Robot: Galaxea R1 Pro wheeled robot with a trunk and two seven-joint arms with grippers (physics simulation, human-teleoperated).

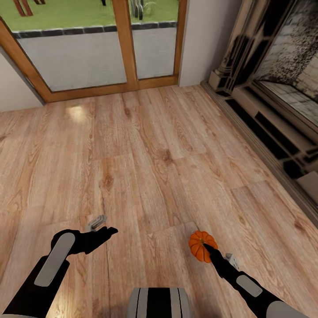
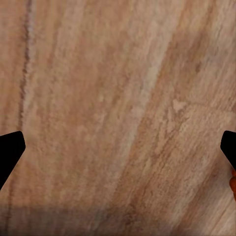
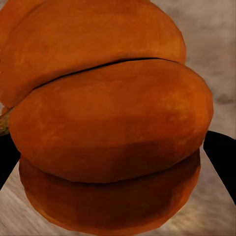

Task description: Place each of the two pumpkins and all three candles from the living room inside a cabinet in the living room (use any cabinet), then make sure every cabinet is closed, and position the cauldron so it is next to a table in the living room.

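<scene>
Head view: one pumpkin (image 1: 202,245) clamped in the right gripper (image 1: 206,250) above bare wood floor (image 1: 150,145), left gripper (image 1: 102,230) spread wide and empty, carry step likely in hand, next calling for finding the cabinet and its drawer.

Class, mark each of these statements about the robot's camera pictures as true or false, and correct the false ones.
1. The right gripper holds an orange pumpkin. True.
2. The left gripper holds a candle. False: it is open and empty above the wooden floor.
3. Glass doors with a wooden frame look out on grass. True.
4. The floor is grey tile. False: it is light wood planks.
5. The dark fireplace surround stands on the robot's right side. True.
</scene>
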